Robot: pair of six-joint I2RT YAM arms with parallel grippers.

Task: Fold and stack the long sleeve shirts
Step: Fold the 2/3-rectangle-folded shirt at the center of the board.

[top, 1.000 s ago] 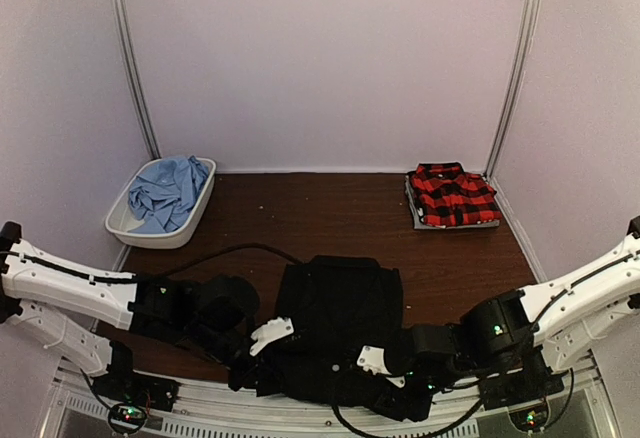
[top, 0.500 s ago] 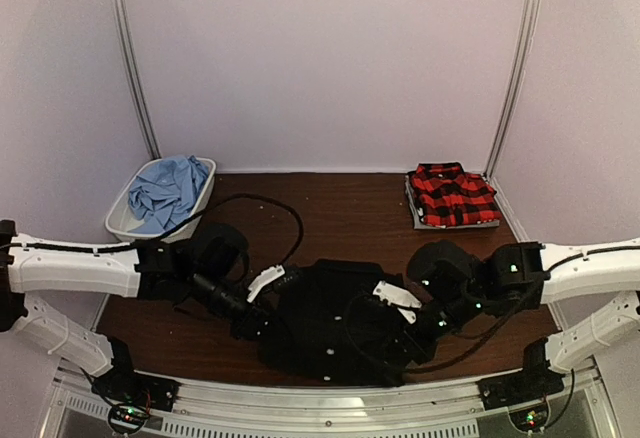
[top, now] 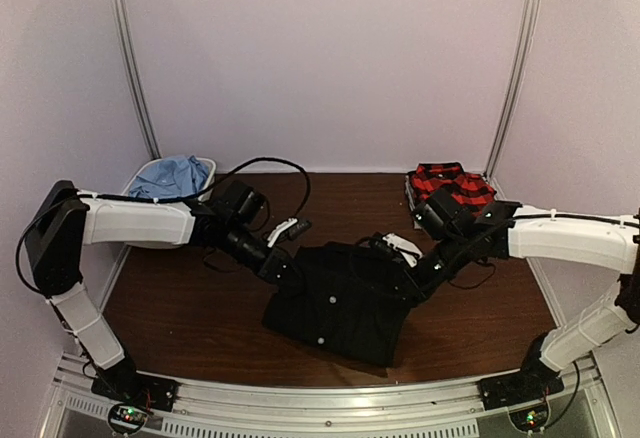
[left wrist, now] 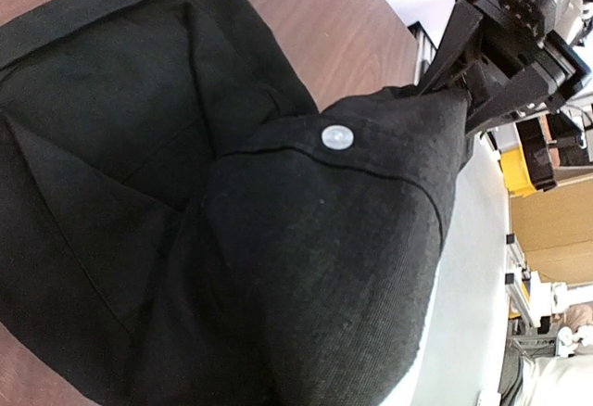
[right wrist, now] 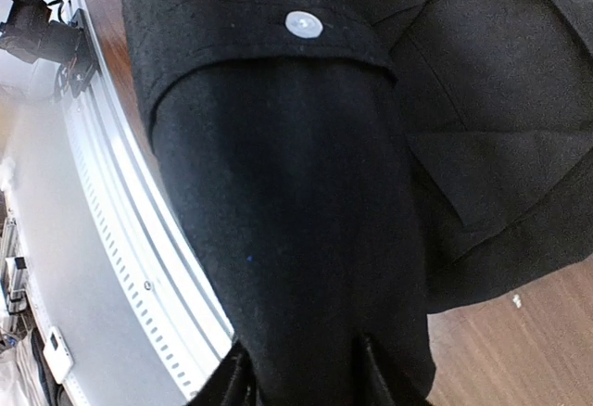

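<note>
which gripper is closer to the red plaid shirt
Right. The right gripper is at the black shirt, just short of the red plaid shirt; the left gripper is across the black shirt, farther left.

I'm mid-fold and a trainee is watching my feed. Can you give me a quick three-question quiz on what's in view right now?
1. True or false: the plaid shirt lies folded at the far right.
2. Fill in: the light blue shirt sits in a white ____ at the far left.
3. Which shirt lies in the middle, between the other two? A. light blue shirt B. black shirt C. plaid shirt

Key: 1 true; 2 bin; 3 B
</note>
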